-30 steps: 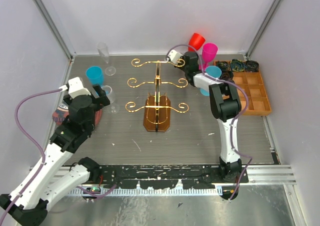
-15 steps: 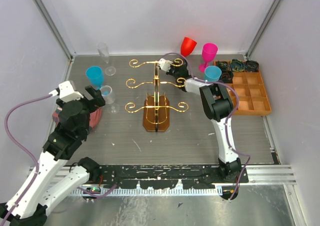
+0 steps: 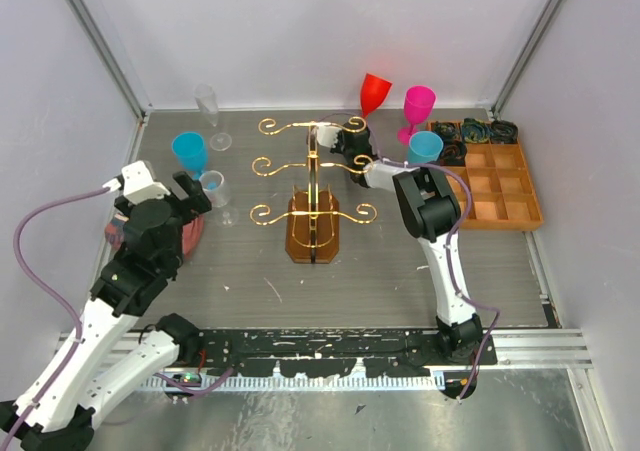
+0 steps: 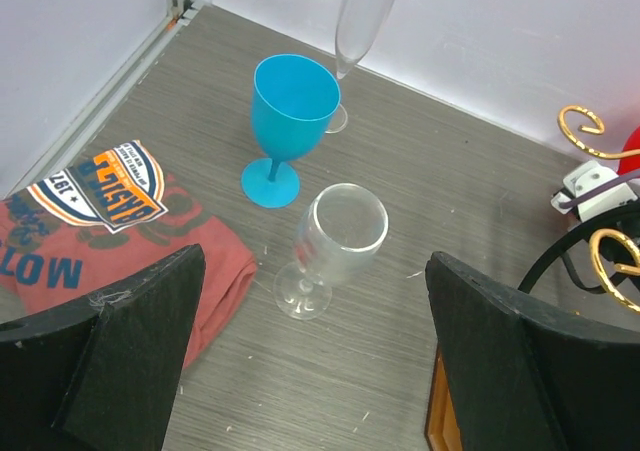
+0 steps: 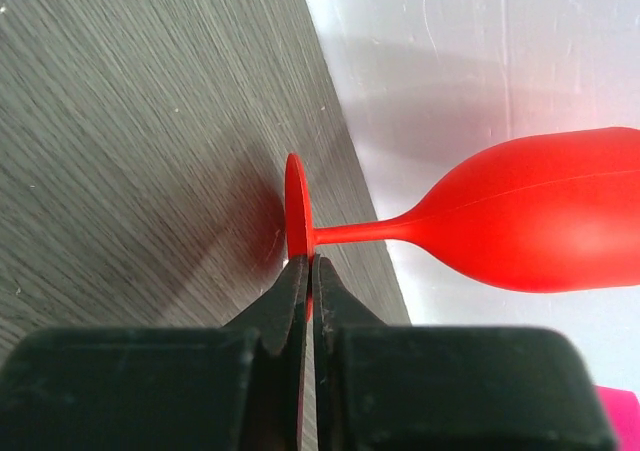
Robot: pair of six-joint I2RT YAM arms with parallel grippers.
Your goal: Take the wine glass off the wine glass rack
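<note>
The gold wire rack point(image 3: 315, 166) stands mid-table on its brown base point(image 3: 314, 229); one of its scrolls shows in the left wrist view point(image 4: 582, 131). My right gripper point(image 3: 350, 137) is beside the rack's top right arm. It is shut on the foot disc of a red wine glass point(image 3: 375, 93), which it holds clear of the table. In the right wrist view the gripper point(image 5: 308, 267) pinches the disc's edge, and the glass's bowl point(image 5: 540, 216) points at the back wall. No rack wire shows there. My left gripper point(image 3: 200, 193) is open and empty over a clear wine glass point(image 4: 340, 236).
On the left stand a blue glass point(image 3: 188, 151), a tall clear flute point(image 3: 207, 106) and the clear glass, with a folded red cloth point(image 4: 110, 221) by the left wall. At the right are a pink glass point(image 3: 418, 106), another blue glass point(image 3: 425, 148) and a compartmented wooden tray point(image 3: 500, 186).
My right gripper has come down a little beside the rack's top arm, carrying the red glass. My left arm has pulled back a little.
</note>
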